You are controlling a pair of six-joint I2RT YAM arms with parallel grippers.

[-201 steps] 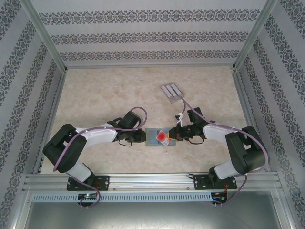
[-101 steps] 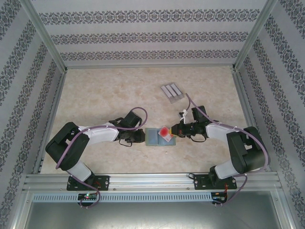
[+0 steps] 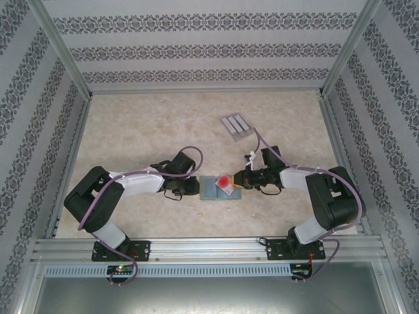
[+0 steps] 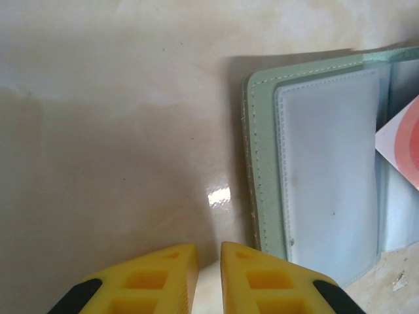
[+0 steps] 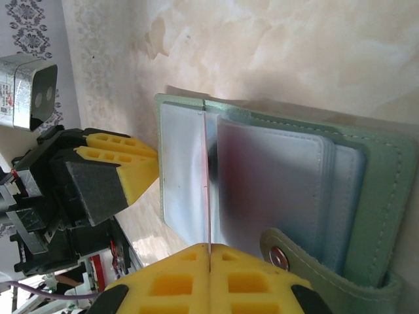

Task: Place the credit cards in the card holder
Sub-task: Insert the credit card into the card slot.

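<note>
Compared with one second ago, find right gripper (image 3: pixel 237 178) (image 5: pixel 209 248) nudged slightly right and far, bringing the red-and-white card (image 3: pixel 224 180) up over the card holder (image 3: pixel 209 188); against half a second ago, log almost no shift at the gripper, only the right elbow pulled in. Record left gripper (image 3: pixel 194 186) unchanged at the holder's left edge. See card holder (image 4: pixel 327 163) (image 5: pixel 386 170) lying open and flat on the table (image 3: pixel 144 131), near centre, between the two grippers. Read right jaws as clamped on the card (image 5: pixel 207 190), seen edge-on from the right wrist and running from the fingertips across the clear sleeves (image 5: pixel 268 163) toward the fold; cannot tell whether its leading edge sits inside a sleeve. Note a corner of the card (image 4: pixel 402 147) over the right part of the holder in the left wrist view. Note snap tab (image 5: pixel 280 257) hanging at the holder's right side, just beside the right fingers. Read left gripper (image 4: pixel 209 252) (image 5: pixel 124 170) jaws as nearly together, a sliver of gap, holding nothing; cannot tell contact with the holder. Log pale ribbed stand (image 3: pixel 236 125) well apart, far of the holder.
</note>
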